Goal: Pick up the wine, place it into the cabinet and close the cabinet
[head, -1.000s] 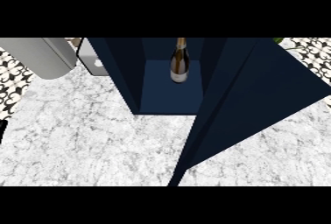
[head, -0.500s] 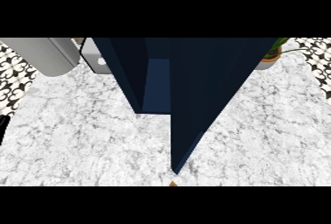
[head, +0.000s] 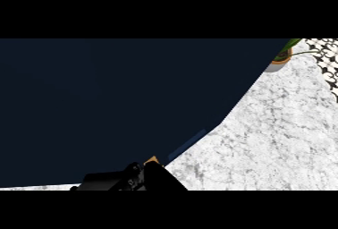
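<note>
One black hand (head: 109,181) shows at 6 o'clock, low against the bottom edge of the dark blue cabinet door (head: 99,112). Whether it is open or closed cannot be told, nor which arm it belongs to. The door fills the view from 9 to 12 o'clock. The wine is hidden from view. White marble counter (head: 264,143) shows at 4 o'clock, and a potted plant (head: 282,56) at 1 o'clock.

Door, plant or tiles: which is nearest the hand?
The door. The hand shows right at its lower corner, while the plant and tiles sit far off at top right.
</note>
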Robot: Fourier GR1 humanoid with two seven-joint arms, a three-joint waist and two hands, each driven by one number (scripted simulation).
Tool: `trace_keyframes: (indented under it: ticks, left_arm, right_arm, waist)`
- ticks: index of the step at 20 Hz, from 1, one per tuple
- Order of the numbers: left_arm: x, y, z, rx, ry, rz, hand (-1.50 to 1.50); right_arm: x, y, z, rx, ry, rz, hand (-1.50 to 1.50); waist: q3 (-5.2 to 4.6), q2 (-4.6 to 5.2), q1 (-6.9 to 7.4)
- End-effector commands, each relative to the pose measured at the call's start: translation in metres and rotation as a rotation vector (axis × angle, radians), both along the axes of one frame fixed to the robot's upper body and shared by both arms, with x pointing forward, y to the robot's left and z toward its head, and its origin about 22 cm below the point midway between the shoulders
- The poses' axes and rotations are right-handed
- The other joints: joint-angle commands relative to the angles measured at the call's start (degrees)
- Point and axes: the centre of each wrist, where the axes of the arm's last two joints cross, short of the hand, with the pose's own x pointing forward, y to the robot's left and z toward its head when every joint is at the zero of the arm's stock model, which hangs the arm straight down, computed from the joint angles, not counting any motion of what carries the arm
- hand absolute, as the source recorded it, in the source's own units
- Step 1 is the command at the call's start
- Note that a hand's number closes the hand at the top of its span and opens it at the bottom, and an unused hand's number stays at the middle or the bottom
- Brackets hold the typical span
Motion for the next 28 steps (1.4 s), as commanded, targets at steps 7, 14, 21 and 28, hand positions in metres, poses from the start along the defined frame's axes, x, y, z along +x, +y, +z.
trace_keyframes:
  ticks: [7,14,21,28]
  left_arm:
    - [0.015,-0.002,-0.008,-0.018,0.004,0.022,-1.50]
    - [0.009,-0.003,-0.005,-0.017,0.005,0.044,-1.50]
    - [0.013,-0.003,-0.013,0.007,0.003,0.020,-1.50]
    - [0.014,-0.014,-0.002,0.025,-0.003,0.023,-1.50]
  right_arm:
    - [0.076,0.071,0.053,-0.035,-0.126,-0.108,1.50]
    - [0.150,0.057,0.055,-0.090,-0.128,-0.204,1.50]
    - [0.193,0.042,0.038,-0.106,-0.089,-0.234,1.50]
    - [0.226,0.018,0.033,-0.105,-0.114,-0.283,1.50]
  waist:
    - [0.05,-0.04,-0.86]
    - [0.16,-0.03,-1.30]
    - [0.15,-0.05,-1.65]
    - [0.17,0.32,-0.97]
